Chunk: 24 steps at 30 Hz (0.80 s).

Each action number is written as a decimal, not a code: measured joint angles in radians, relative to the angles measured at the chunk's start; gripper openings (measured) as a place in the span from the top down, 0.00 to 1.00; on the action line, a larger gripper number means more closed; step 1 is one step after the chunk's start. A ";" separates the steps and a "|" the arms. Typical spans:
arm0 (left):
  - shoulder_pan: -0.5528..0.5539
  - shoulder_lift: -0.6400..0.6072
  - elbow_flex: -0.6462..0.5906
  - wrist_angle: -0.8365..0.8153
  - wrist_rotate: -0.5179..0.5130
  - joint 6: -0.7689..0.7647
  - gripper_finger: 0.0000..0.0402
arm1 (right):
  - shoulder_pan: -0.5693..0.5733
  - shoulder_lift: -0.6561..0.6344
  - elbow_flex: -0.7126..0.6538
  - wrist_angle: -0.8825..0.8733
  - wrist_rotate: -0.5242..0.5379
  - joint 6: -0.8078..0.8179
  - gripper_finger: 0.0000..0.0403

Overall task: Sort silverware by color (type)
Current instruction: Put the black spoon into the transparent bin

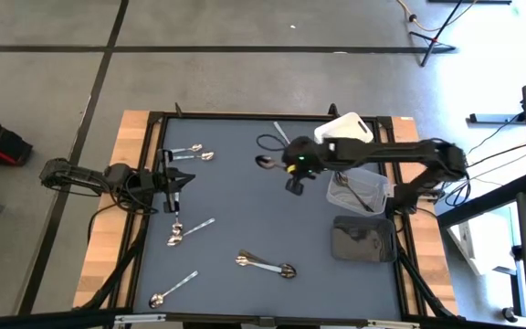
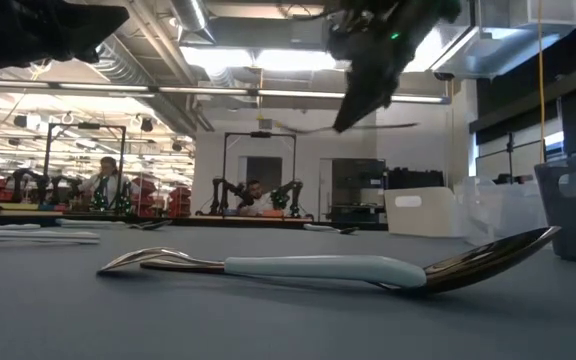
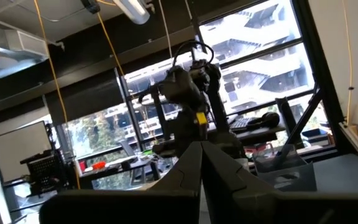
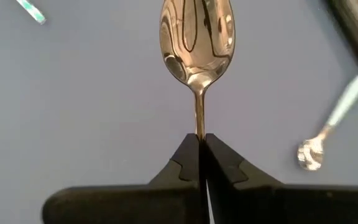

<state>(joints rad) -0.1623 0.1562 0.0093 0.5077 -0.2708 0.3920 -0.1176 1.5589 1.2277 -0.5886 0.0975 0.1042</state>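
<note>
Fingers (image 4: 185, 165) of the right gripper (image 4: 199, 152) are clamped together on the thin handle of a shiny spoon (image 4: 196, 38), whose bowl sticks out ahead of the fingertips over the blue-grey mat (image 4: 92, 106). From above, this gripper (image 1: 294, 180) sits over the mat's middle toward the far edge, with the held spoon's bowl (image 1: 264, 161) just beside it; the level view shows the gripper (image 2: 353, 112) raised well clear of the mat. Near it at the right edge stand three bins: a white one (image 1: 345, 128) at the far right corner, a clear one (image 1: 362, 190) next along, and a dark one (image 1: 363, 238) nearer the front. The left gripper (image 1: 174, 198) hangs by the mat's left edge with its fingers (image 3: 188, 171) pressed together on nothing, pointing out into the room. Other spoons lie scattered on the mat: a pair (image 1: 195, 153) near the far left corner, two (image 1: 188, 231) just in front of the left gripper, one (image 1: 172, 289) near the front left corner, and a crossed pair (image 1: 265, 265) toward the front middle. That crossed pair (image 2: 328, 268) fills the level view, one with a pale blue handle, one darker. A dark loop of cable (image 1: 269, 141) hangs off the right gripper.
</note>
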 joint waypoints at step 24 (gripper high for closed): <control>0.000 0.000 0.000 0.001 0.000 0.000 0.99 | 0.040 -0.773 -0.509 -0.368 0.095 0.436 1.00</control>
<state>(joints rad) -0.1619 0.1561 0.0093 0.5086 -0.2704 0.3920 -0.0780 0.7863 0.7189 -0.9571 0.1924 0.5407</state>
